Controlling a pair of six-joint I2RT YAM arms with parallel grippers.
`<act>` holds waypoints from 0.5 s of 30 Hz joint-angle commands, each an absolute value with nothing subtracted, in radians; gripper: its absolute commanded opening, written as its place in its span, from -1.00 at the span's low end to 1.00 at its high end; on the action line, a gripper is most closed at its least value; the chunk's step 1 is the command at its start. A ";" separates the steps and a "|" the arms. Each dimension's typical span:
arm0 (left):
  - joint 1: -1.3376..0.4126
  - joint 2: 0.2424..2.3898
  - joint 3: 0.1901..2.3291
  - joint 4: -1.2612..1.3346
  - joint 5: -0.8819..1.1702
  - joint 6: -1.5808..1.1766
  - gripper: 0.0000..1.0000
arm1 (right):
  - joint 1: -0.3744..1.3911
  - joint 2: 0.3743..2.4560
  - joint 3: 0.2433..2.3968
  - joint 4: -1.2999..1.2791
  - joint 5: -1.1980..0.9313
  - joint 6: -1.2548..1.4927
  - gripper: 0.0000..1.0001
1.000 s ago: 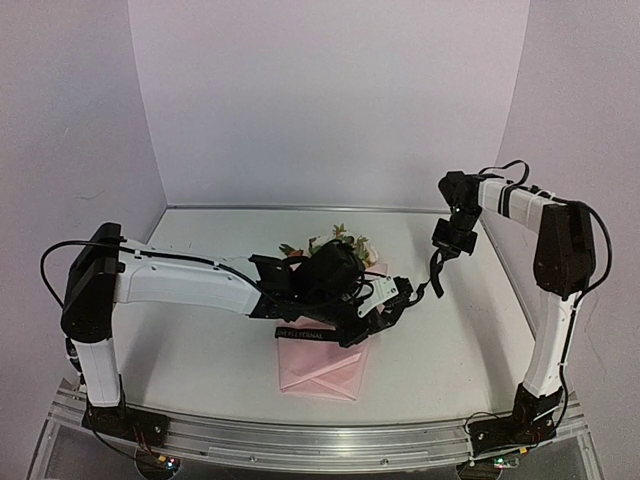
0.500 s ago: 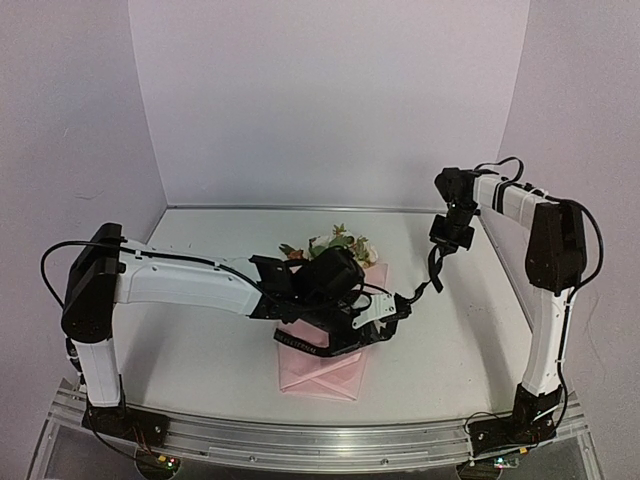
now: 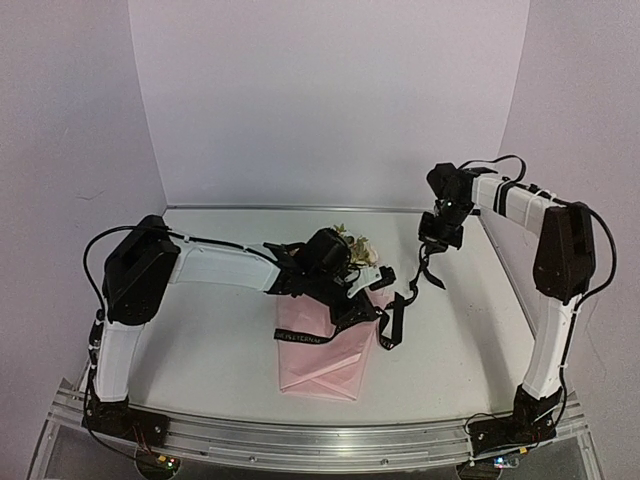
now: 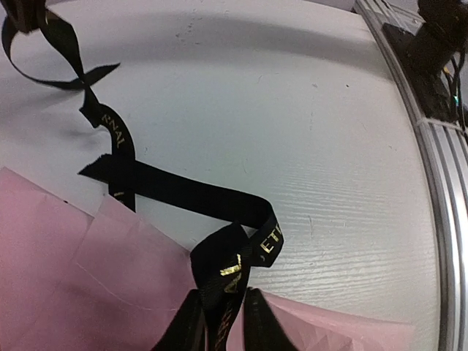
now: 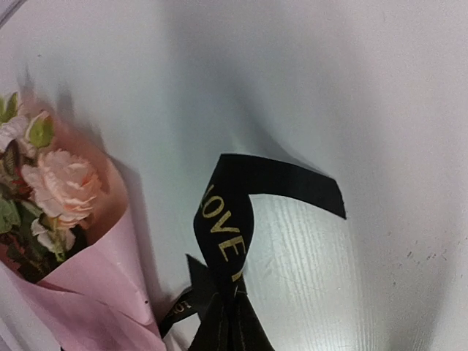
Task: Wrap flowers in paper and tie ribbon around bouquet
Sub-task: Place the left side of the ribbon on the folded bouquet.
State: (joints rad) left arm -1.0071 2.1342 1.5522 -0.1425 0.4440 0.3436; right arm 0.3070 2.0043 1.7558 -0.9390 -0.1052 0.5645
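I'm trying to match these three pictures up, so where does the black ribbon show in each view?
Top external: the ribbon crosses the pink paper, then loops off to its right.
Left wrist: the ribbon runs from bottom centre to the top left.
Right wrist: the ribbon loops at lower centre.
Shared landmark: the pink paper.

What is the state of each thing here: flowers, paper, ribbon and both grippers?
flowers: wrapped, heads showing above the paper.
paper: folded into a cone around the flowers, lying on the table.
ribbon: loose, one stretch across the paper, not pulled tight.
left gripper: ribbon between its jaws; clamped or not, unclear.
right gripper: shut on the ribbon, raised above the table.
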 commanded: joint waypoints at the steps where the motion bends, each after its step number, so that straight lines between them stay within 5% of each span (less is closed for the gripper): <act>1: -1.012 2.138 1.640 -0.140 0.469 0.223 -0.34 | 0.349 1.918 1.745 -0.884 -0.168 0.509 -0.94; 4: -0.980 2.048 1.526 0.023 0.422 0.068 0.09 | 0.377 1.894 1.725 -0.861 -0.201 0.461 -0.93; 8: -0.926 1.888 1.368 0.172 0.365 -0.138 0.39 | 0.401 1.837 1.662 -0.777 -0.261 0.417 -0.91; 15: -0.799 1.640 1.061 0.142 0.247 -0.372 0.43 | 0.503 1.713 1.547 -0.666 -0.465 0.354 -0.78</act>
